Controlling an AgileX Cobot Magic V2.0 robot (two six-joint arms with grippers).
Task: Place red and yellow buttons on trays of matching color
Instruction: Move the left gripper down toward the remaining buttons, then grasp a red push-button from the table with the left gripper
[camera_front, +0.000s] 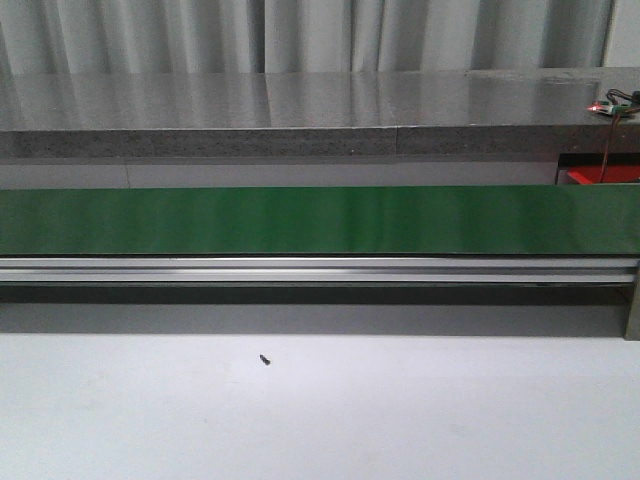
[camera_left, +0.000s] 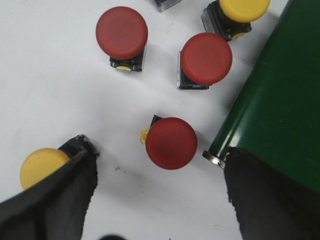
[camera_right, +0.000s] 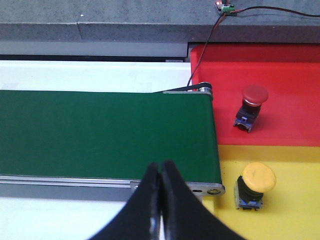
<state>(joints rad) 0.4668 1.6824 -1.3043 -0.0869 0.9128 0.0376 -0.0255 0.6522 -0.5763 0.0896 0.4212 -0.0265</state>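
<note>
Three red buttons seen by the left wrist camera, all on the white table (camera_left: 45, 75) beside the end of the green conveyor belt (camera_left: 280, 100): nearest red button (camera_left: 171, 143) just beside the belt's end roller, second red button (camera_left: 206, 59) a little farther along the belt's edge, third red button (camera_left: 121, 33) farther out from the belt. Yellow button (camera_left: 40, 166) well apart from the belt, partly hidden behind one left finger (camera_left: 50, 200). Another yellow button (camera_left: 244, 9) close to the belt's edge, cut off by the frame.

Left gripper (camera_left: 160, 200) spread wide apart, holding nothing, hanging above the table with the nearest red button between its fingers' lines.

At the belt's other end, seen by the right wrist camera: red tray (camera_right: 290, 65) and yellow tray (camera_right: 295, 200) side by side just past the conveyor belt (camera_right: 105, 135). One red button on tray (camera_right: 250, 107), upright on the red tray; one yellow button on tray (camera_right: 254, 186), upright on the yellow tray, both near the belt's end.

Right gripper (camera_right: 161, 175) pressed together, nothing between the fingers, above the belt's near edge.

Front camera: the conveyor belt (camera_front: 320, 220), the white table (camera_front: 400, 420) and a small dark speck (camera_front: 265, 360) on the table in front of the belt.
</note>
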